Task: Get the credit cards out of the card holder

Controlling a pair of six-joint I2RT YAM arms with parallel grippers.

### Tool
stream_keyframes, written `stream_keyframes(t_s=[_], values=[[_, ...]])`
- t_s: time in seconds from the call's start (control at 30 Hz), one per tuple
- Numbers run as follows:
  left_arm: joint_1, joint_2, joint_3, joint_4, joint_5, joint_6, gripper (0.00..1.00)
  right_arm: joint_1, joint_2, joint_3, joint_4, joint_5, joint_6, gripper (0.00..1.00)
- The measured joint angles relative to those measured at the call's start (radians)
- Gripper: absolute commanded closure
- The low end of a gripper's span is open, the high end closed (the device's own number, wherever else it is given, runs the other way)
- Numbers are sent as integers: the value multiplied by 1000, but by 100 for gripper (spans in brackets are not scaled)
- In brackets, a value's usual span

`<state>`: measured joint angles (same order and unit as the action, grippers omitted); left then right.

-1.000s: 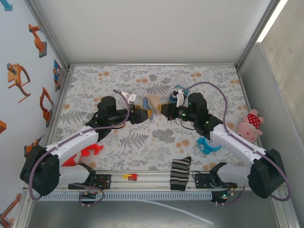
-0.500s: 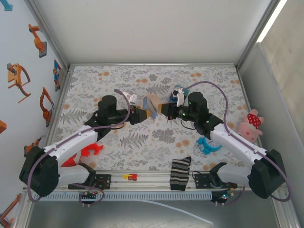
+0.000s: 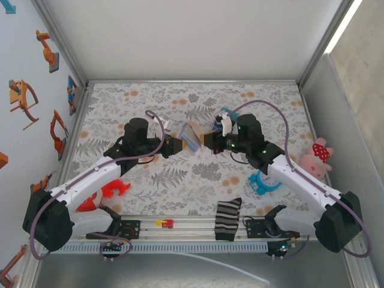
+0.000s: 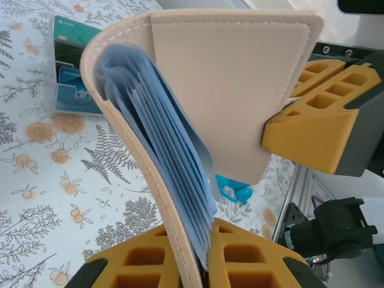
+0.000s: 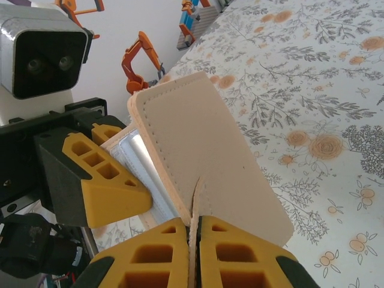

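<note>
While my left gripper (image 4: 201, 252) is pinching the blue-sleeved panel of the card holder (image 4: 234, 84) and my right gripper (image 5: 193, 234) is pinching its tan flap, it is hanging between them. Spreading gently, without loosening either pinch, is looking wisest.

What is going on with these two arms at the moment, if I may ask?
The two arms hold the card holder up between them over the middle of the floral table. The left tool is shut on one tan cover, seemingly together with the blue inner sleeves. The right tool is shut on the other cover, so the holder is spread partly open. Some cards already lie out in a clear box.
</note>
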<state>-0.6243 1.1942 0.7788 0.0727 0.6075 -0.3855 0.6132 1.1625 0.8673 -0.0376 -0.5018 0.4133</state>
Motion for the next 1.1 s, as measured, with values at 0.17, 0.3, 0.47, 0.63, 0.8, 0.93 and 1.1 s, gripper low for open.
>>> stream_keyframes(t_s=[0.17,0.3,0.47,0.63,0.8,0.93,1.1], values=[[0,0,4,-35,-4,13,100,4,0,10,-40,-4,-39,81],[0,-26,10,-65,-4,41,100,24,0,35,-88,-17,-93,58],[0,-68,62,-150,19,98,100,79,0,90,-170,29,-186,27],[6,-93,85,-194,49,127,100,121,0,118,-232,103,-264,26],[18,-93,85,-217,87,128,100,147,11,136,-277,160,-315,26],[19,-83,92,-224,113,128,100,164,40,151,-292,190,-339,25],[23,-69,93,-227,127,128,100,181,68,162,-299,214,-357,25]])
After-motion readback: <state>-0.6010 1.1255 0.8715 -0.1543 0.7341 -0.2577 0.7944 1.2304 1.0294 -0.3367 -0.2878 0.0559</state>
